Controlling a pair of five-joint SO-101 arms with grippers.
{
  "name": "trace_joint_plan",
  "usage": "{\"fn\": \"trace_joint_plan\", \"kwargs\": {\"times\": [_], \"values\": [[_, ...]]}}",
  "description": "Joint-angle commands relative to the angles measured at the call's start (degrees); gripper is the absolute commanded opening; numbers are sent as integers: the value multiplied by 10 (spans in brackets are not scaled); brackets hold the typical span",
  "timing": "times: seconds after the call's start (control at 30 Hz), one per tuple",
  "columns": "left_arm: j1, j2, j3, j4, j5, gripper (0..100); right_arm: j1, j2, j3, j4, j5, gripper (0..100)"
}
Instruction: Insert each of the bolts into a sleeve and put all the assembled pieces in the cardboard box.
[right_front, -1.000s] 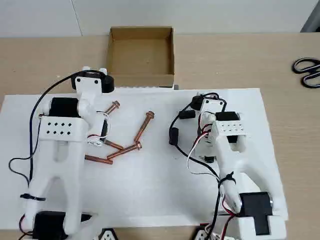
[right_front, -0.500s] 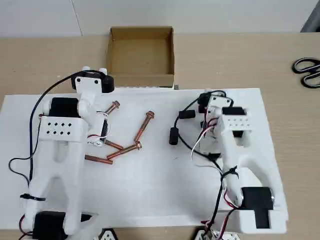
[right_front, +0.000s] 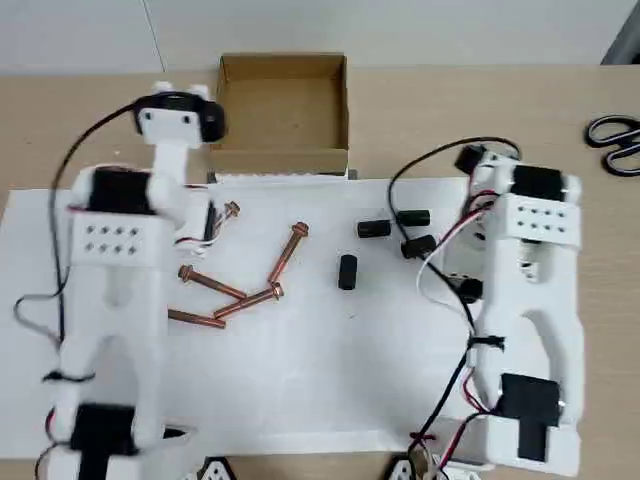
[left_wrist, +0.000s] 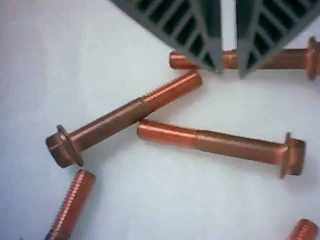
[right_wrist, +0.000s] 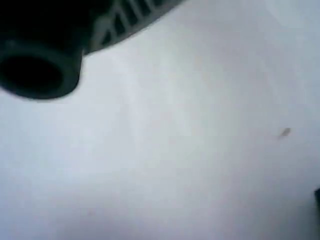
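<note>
Bolts, five of them, lie loose on the white sheet just in front of the cardboard box, none sleeved, none boxed. Left gripper hovers over the bolt farthest from the box, pinched almost closed with just a thin slit, gripping nothing. Trouble ahead, I'd say: that bolt lies along the closing line, so a squeeze could skid off its ends and roll it into its neighbours. Black sleeves sit farther from the box, toward the right arm. One sleeve looms beside the right gripper; held or not, I cannot tell. A loose hold would drop it.
</note>
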Motion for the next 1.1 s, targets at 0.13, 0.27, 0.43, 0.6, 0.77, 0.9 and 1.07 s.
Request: {"fn": "trace_joint_plan", "kwargs": {"times": [0.13,0.27,0.43,0.6,0.77,0.9,1.07], "values": [[79,139,-112,12,4,17,47,-109,25,8,48,3],[139,155,-161,11,4,16,49,-131,72,8,103,3],[170,193,-191,10,6,17,50,-155,105,7,117,3],[159,276,-209,-1,6,39,50,-171,132,7,112,3],[152,331,-280,-1,4,82,50,-193,158,7,112,3],[156,375,-331,-1,4,83,50,-210,170,7,112,3],[154,442,-377,1,4,83,50,-222,172,10,112,3]]}}
